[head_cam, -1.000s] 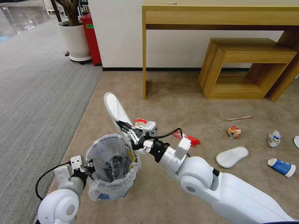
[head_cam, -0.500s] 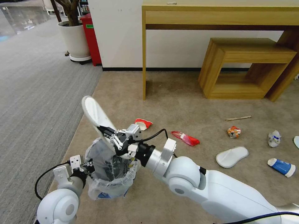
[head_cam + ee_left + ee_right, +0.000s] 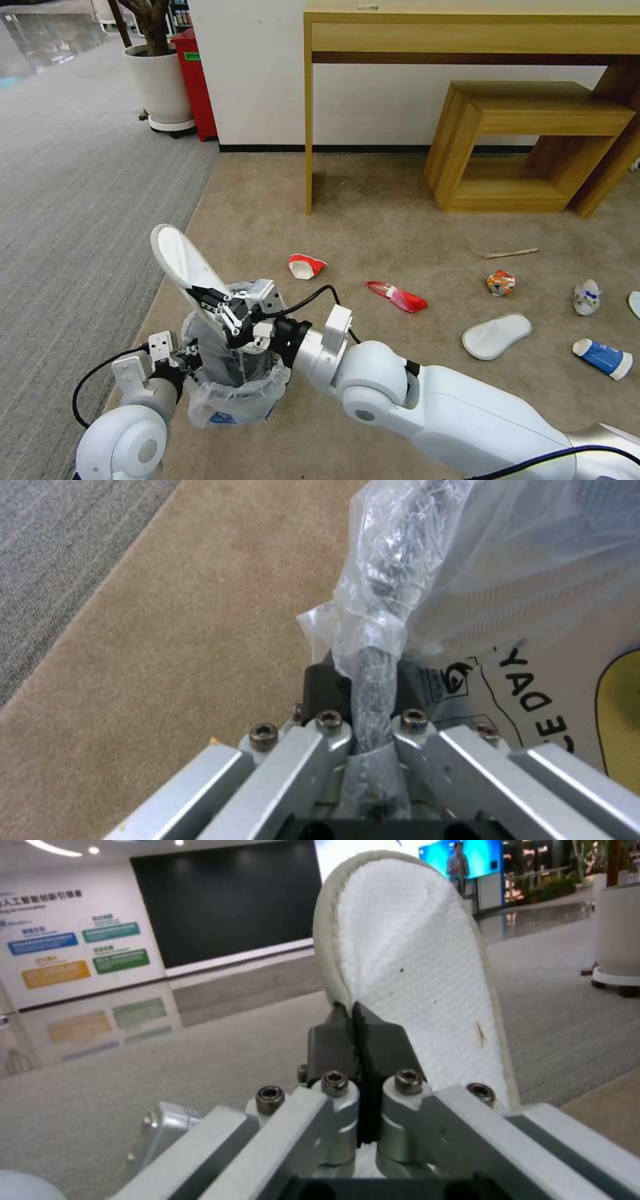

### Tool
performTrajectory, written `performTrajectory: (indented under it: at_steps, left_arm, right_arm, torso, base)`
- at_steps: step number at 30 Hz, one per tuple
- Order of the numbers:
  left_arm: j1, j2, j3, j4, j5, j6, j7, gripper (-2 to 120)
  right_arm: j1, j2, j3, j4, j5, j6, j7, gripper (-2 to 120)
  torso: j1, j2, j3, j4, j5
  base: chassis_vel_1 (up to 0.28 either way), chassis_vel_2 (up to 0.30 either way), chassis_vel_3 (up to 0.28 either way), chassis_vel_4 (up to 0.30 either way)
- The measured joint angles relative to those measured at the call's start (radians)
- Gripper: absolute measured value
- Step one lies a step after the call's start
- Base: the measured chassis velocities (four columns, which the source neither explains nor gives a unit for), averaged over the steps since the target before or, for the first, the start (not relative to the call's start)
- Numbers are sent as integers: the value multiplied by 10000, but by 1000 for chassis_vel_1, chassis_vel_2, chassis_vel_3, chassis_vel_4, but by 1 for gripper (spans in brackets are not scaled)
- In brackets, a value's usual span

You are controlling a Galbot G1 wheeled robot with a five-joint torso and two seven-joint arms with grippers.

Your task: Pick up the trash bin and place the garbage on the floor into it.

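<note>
Left pincer (image 3: pixel 189 352): you see it nearest you at the lower left, clamped on the bag-wrapped rim (image 3: pixel 373 680) of the trash bin (image 3: pixel 230 393), which hangs off the floor.
Trash bin: lined with a crinkled clear bag; it sits over the tan carpet (image 3: pixel 373 220) near that carpet's left edge, beside the grey carpet (image 3: pixel 73 213).
Right pincer (image 3: pixel 212 303): closed tight on the edge of a white slipper (image 3: pixel 179 257), directly above the bin's mouth.
White slipper: tilted, its free end pointing up and away from you, its lower part at the bin opening.
Floor litter, farther out: a red-and-white cup (image 3: pixel 305 265), a red wrapper (image 3: pixel 398 297), a second slipper (image 3: pixel 497 335), a blue-and-white piece (image 3: pixel 602 357), a crushed can (image 3: pixel 501 283), a crumpled cup (image 3: pixel 587 297), a wooden stick (image 3: pixel 510 253).
Far edge: a wooden bench (image 3: pixel 467 33) stands against the wall.
</note>
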State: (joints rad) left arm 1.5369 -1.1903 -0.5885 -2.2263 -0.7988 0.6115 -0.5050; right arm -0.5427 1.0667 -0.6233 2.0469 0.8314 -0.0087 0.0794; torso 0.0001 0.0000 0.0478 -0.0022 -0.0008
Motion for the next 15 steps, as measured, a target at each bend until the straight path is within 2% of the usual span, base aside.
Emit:
performTrajectory:
  at_steps: [15]
  left_arm:
    - [71,37,-52,-188,-87,-4,-14,0]
  right_arm:
    - [-74,569,-239,-585,-354,281,-140,0]
  torso:
    - [0,-1,0,0,0]
  base:
    - [0,0,0,0]
